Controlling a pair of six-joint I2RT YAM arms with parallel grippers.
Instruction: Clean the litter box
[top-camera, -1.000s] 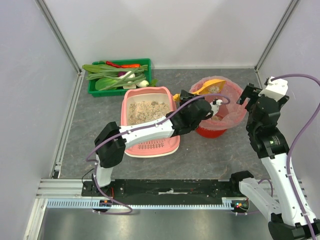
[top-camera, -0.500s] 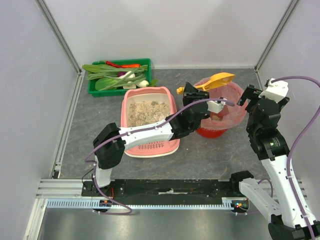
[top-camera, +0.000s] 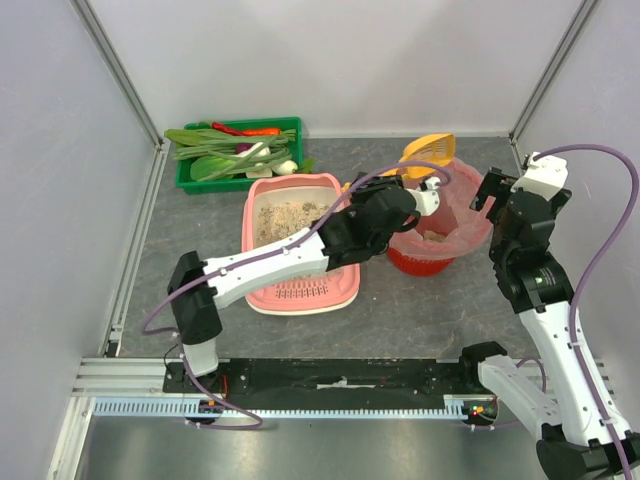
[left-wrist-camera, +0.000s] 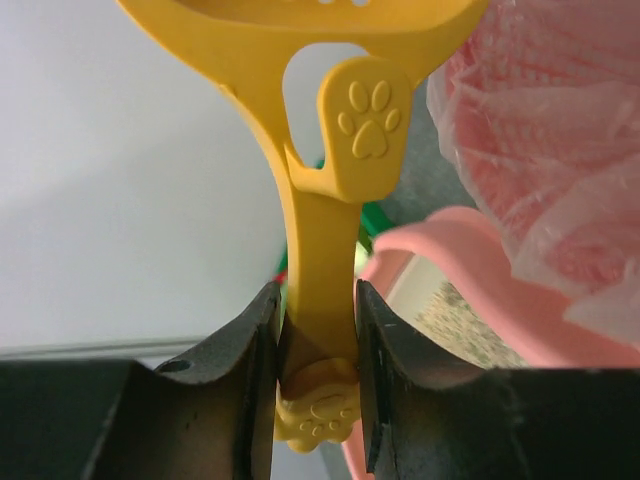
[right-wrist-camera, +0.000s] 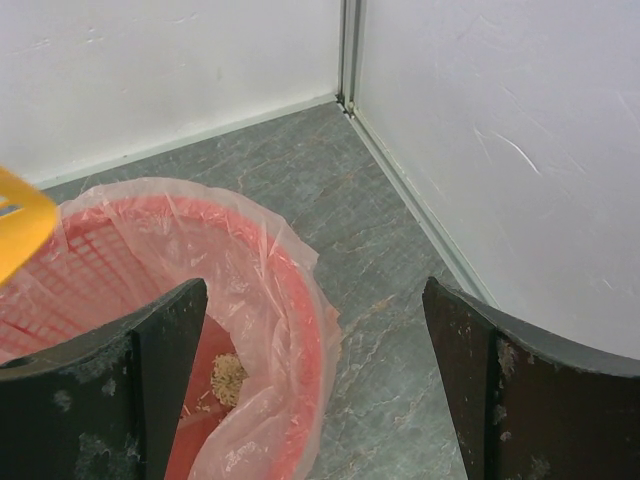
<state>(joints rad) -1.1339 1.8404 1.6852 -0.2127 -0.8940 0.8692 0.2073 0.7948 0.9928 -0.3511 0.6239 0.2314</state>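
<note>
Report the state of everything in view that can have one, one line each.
Left hand, shut on the yellow scoop by its handle.
Right hand, open and empty, beside the red bin.
Yellow scoop, held up over the bin's far edge.
Litter box, on the table, holding litter.
Red bin, lined with a pink bag, a little litter at the bottom.
Green crate, full of vegetables.
</note>
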